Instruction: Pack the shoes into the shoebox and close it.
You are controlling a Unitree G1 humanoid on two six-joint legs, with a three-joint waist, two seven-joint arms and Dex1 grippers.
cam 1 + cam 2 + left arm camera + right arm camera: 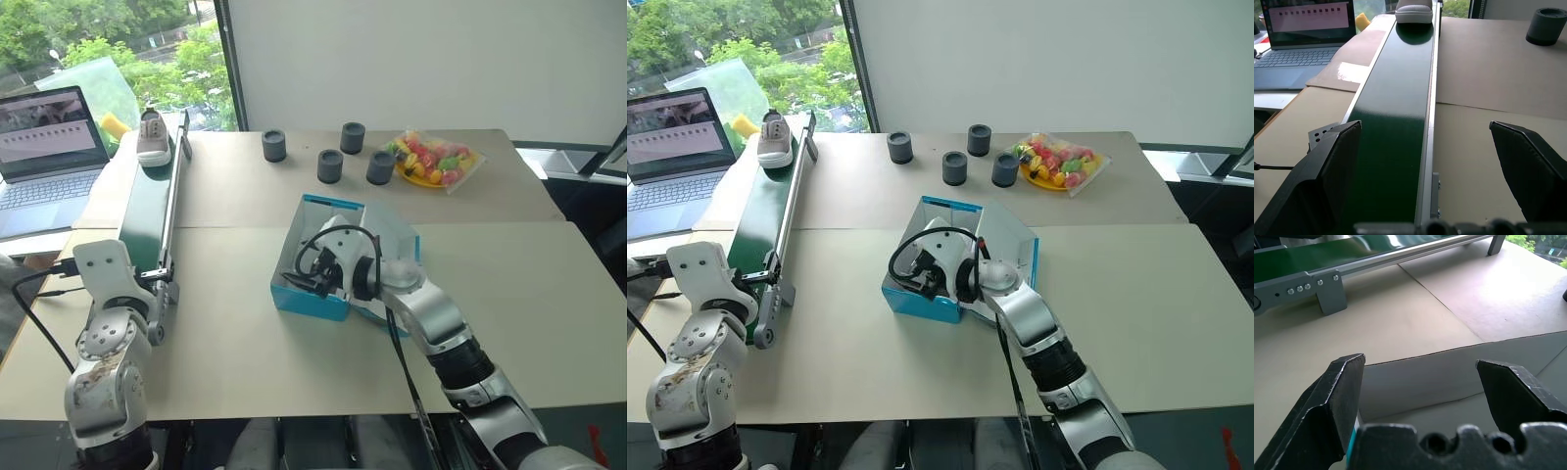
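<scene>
One shoe [152, 138] sits at the far end of the green conveyor [147, 211], near the bench's [245, 333] far left corner. It looks light and soft-sided with a firm white sole, best gripped across the heel or midfoot. The shoebox [921, 299] lies open mid-bench; its thin card would crush easily. The right hand [1420, 391] hangs wide over the box's wall, and the left hand [1425, 161], also wide, straddles the conveyor's near end. No lettering is legible.
</scene>
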